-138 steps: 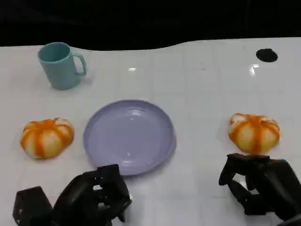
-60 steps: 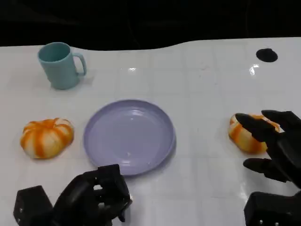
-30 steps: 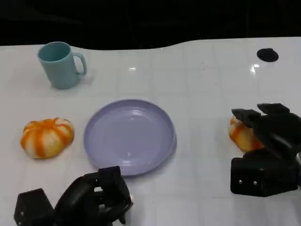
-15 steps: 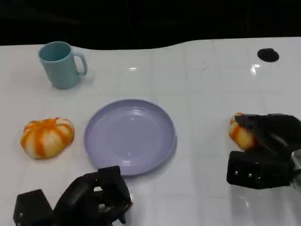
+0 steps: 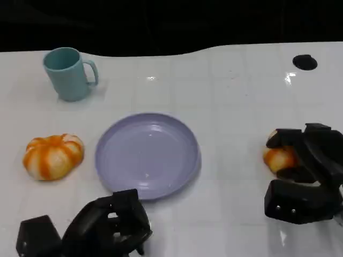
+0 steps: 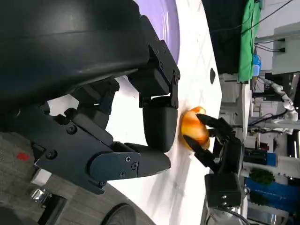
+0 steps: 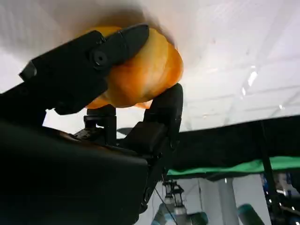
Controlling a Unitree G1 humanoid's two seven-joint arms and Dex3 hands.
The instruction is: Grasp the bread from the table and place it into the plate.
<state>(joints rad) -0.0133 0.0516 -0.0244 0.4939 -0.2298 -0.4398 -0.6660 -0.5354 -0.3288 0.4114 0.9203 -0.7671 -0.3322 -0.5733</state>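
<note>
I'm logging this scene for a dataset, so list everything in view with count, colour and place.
bread: two, orange and white striped; one on the table left of the plate, one at the right, inside the right hand's grip
plate: one, lilac, table centre
mug: one, teal, far left
black disc: one, far right of the table
table: one, white
left hand: black, fingers curled, near edge
right hand: black, fingers around the right bread

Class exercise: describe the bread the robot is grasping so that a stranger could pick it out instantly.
Start at the lilac plate in the middle of the white table. Look to its right: the orange-and-white striped bread sits inside the right hand. Its twin, left of the plate, lies untouched.
</note>
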